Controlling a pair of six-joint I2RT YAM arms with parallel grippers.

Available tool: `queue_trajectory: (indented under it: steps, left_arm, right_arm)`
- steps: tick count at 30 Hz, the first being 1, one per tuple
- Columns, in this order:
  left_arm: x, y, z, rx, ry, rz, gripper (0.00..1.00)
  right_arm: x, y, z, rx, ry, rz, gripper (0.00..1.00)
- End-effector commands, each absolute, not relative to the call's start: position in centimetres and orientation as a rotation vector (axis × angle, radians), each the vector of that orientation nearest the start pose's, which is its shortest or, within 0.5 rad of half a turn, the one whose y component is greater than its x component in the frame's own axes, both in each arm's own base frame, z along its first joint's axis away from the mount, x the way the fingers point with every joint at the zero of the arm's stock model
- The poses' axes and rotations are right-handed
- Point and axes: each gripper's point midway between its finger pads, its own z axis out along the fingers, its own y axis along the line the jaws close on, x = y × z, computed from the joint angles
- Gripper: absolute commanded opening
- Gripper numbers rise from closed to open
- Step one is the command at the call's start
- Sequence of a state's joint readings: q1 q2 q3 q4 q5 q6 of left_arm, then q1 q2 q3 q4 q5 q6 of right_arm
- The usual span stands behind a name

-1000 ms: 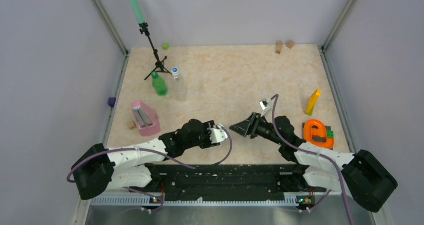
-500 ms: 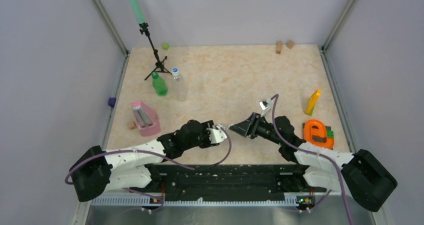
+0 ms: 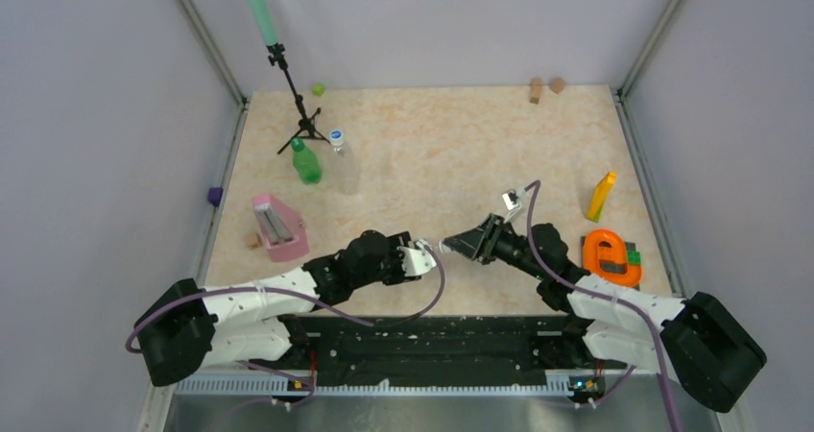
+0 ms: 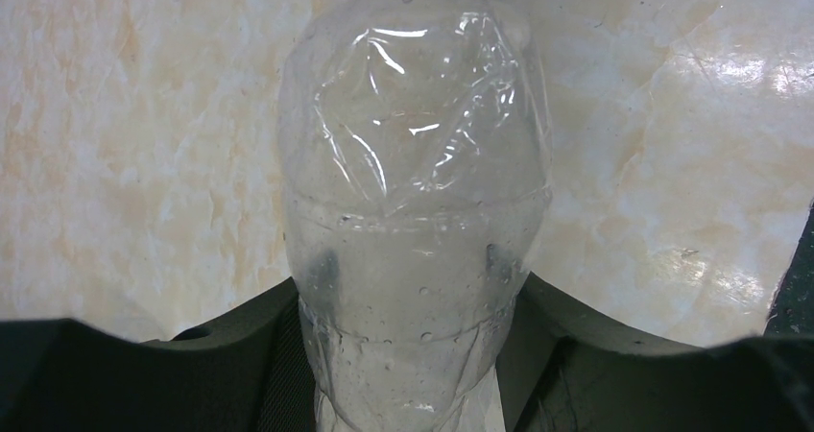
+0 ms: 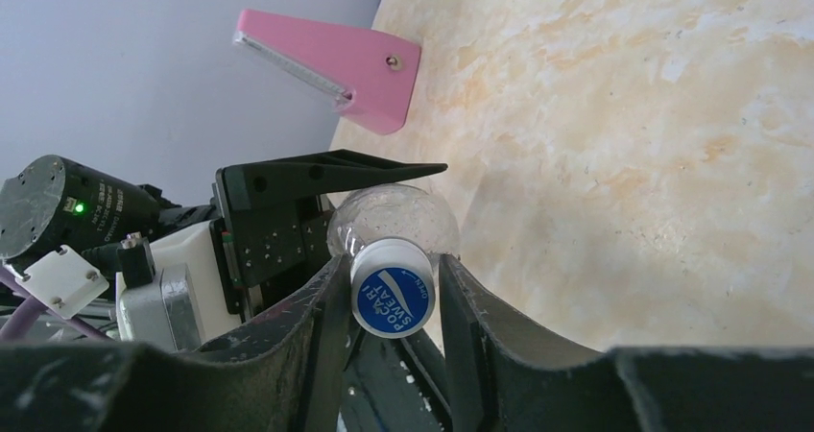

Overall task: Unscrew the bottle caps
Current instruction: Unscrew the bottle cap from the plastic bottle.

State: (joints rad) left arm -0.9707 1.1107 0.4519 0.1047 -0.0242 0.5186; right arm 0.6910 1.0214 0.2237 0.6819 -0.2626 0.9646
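On the blue cap [image 5: 392,298], white letters read POCARI SWEAT.

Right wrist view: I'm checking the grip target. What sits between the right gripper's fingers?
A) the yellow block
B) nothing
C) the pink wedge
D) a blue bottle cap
D: the blue cap, on the clear bottle, sits between the two fingers of the right gripper.
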Motion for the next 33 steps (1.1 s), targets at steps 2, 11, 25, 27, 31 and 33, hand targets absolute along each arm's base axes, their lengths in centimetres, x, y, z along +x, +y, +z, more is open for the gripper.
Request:
queue_trajectory:
  steps: [2, 11, 25, 27, 31, 33]
  left_arm:
    - [20.9, -26.3, 9.9, 1.392, 1.541, -0.258, 0.00]
    - [19.9, -27.4, 11.8, 1.339, 1.465, -0.373, 0.00]
    - [17.6, -28.9, 14.6, 1.326, 1.453, -0.674, 0.00]
    - [17.7, -28.9, 14.4, 1.331, 1.515, -0.752, 0.00]
    - [17.3, -29.4, 14.5, 1.365, 1.538, -0.887, 0.00]
    - [16.7, -29.8, 14.6, 1.393, 1.528, -0.947, 0.00]
  right_arm:
    - [20.1, 27.1, 15.8, -0.007, 1.889, 1.420, 0.35]
    - [19.4, 27.1, 15.1, -0.141, 1.886, 1.379, 0.24]
    - [17.7, 26.5, 14.4, -0.320, 1.796, 1.355, 0.34]
    - [18.0, 26.3, 13.8, -0.310, 1.816, 1.323, 0.34]
    - [18.4, 25.7, 12.7, -0.300, 1.846, 1.261, 0.35]
    - [18.3, 25.7, 12.8, -0.322, 1.829, 1.257, 0.37]
